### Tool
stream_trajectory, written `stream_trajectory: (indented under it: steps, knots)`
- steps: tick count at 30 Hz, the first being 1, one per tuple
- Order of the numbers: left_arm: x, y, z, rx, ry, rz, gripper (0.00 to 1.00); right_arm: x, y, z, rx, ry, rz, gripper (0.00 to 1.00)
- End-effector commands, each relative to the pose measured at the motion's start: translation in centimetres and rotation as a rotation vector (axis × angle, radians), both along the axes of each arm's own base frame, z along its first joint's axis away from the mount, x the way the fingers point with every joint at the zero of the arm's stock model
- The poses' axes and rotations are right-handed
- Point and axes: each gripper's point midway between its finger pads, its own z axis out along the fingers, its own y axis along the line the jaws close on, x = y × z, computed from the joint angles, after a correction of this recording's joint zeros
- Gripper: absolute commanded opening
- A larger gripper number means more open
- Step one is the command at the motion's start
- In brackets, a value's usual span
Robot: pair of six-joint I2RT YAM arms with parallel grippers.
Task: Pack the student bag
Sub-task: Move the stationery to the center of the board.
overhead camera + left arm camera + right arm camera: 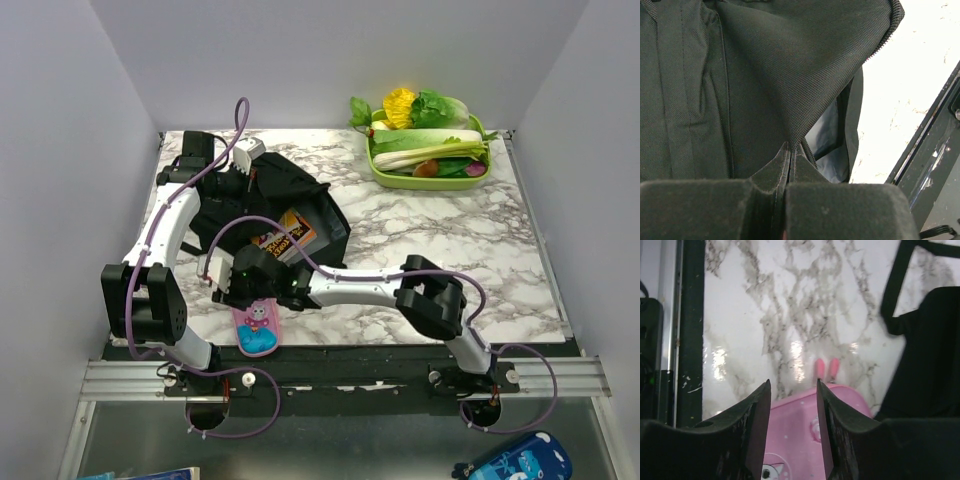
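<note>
The student bag is a soft black backpack lying at the table's left, with its mouth facing the near side. A book with an orange and black cover sticks out of that mouth. My left gripper is shut on a fold of the bag's black fabric at the zip edge, and grey lining shows under the lifted flap. A pink pencil case lies flat near the front edge. My right gripper hangs open just above the pencil case, whose top shows between the fingers.
A green tray of toy vegetables stands at the back right. A bag strap lies on the marble beside the right gripper. The black front rail runs close to the pencil case. A blue case lies below the table edge.
</note>
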Motion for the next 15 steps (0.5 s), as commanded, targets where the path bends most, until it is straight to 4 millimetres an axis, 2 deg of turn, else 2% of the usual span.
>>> stream_trajectory:
  steps: [1,3,6,8,9,11,13,15]
  knots:
    - [-0.1,0.0,2.5,-0.020,-0.049,0.000,0.00,-2.7,0.0,-4.7,-0.081,0.053,0.085,0.50]
    - [0.0,0.0,2.6,-0.021,-0.045,0.001,0.00,-3.5,-0.3,-6.6,-0.127,0.078,0.116,0.49]
    - [0.1,-0.1,2.9,-0.026,-0.050,-0.001,0.00,-3.9,-0.7,-8.2,-0.171,0.090,0.129,0.49]
    - [0.2,-0.1,3.1,-0.026,-0.052,0.000,0.00,-4.1,-1.3,-10.5,-0.234,0.121,0.121,0.49]
    - [0.3,-0.1,3.2,-0.027,-0.055,0.001,0.00,-3.4,-1.1,-10.5,-0.248,0.104,0.089,0.49]
    - [0.2,-0.1,3.3,-0.030,-0.056,-0.001,0.00,-2.9,-2.0,-11.6,-0.282,0.104,0.045,0.49]
    - [0.2,-0.2,3.3,-0.033,-0.057,-0.002,0.00,-1.9,-3.7,-12.9,-0.332,0.088,-0.035,0.47]
    - [0.2,-0.2,3.4,-0.035,-0.058,-0.004,0.00,-0.9,-4.9,-12.8,-0.346,0.072,-0.103,0.44]
